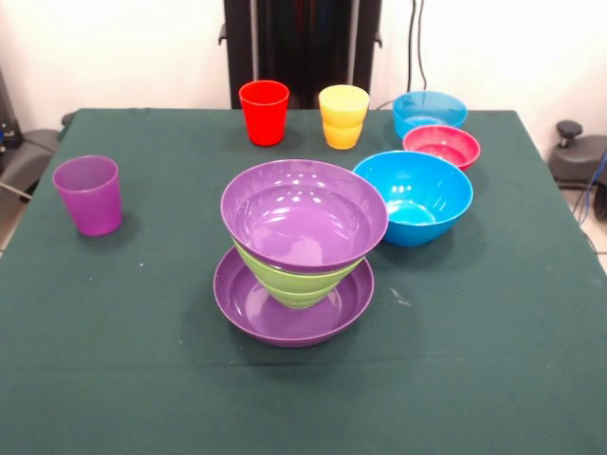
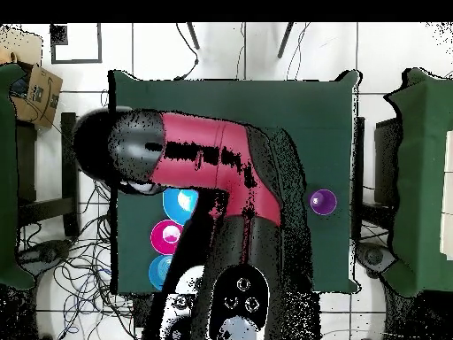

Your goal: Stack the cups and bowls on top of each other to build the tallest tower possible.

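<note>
The tower stands mid-table in the front view. A wide purple bowl (image 1: 248,305) is its base, a lime green bowl (image 1: 296,281) sits in that, and a second purple bowl (image 1: 303,216) rests on top, open side up. Right of it a large blue bowl (image 1: 413,196) stands on its own. Behind that are a small red bowl (image 1: 442,146) and a light blue bowl (image 1: 430,112). A red cup (image 1: 264,112) and a yellow-orange cup (image 1: 343,116) stand at the far edge, and a purple cup (image 1: 87,194) stands at the left. Neither view shows the gripper.
The red and black arm (image 2: 203,159) spans the green table (image 2: 221,97) in the overhead view and hides the tower. Beside the arm show the blue bowl (image 2: 181,202), the red bowl (image 2: 166,236), the light blue bowl (image 2: 159,270) and the purple cup (image 2: 322,202).
</note>
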Motion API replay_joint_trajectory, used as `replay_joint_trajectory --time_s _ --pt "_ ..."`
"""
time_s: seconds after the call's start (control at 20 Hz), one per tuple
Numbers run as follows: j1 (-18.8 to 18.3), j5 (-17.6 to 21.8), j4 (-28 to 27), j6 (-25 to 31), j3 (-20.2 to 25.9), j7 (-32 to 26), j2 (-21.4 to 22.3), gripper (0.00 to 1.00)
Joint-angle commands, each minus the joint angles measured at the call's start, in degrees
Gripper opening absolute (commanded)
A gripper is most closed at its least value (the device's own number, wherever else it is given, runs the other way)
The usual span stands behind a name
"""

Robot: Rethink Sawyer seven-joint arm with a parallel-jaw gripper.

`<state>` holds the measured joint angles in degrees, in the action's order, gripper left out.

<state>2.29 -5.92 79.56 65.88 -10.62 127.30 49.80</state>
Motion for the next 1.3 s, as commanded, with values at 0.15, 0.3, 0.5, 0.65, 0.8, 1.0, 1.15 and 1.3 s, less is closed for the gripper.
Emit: replay_joint_trajectory --time_s 0.15,0.3,0.5,0.65,0.8,1.0,1.15,1.3 --pt "-0.42 0.02 18.11 -11.64 4.04 0.87 -1.62 1.00" --pt "-1.09 -0.23 19.92 -16.17 4.70 0.68 -1.45 1.00" --pt "-1.16 0.64 20.60 -25.64 5.13 3.14 -3.12 1.00" --pt "0.59 1.94 19.54 -30.35 2.62 7.49 -2.89 1.00" --pt "3.50 3.37 13.36 -27.86 -1.83 12.34 -5.84 1.00" --pt "1.90 1.19 16.99 -29.29 -0.42 7.57 -3.53 1.00" --pt "0.93 1.42 20.38 -34.11 0.35 5.99 -2.94 1.00" --pt "2.80 1.42 20.31 -36.77 -0.94 9.40 -4.37 1.00"
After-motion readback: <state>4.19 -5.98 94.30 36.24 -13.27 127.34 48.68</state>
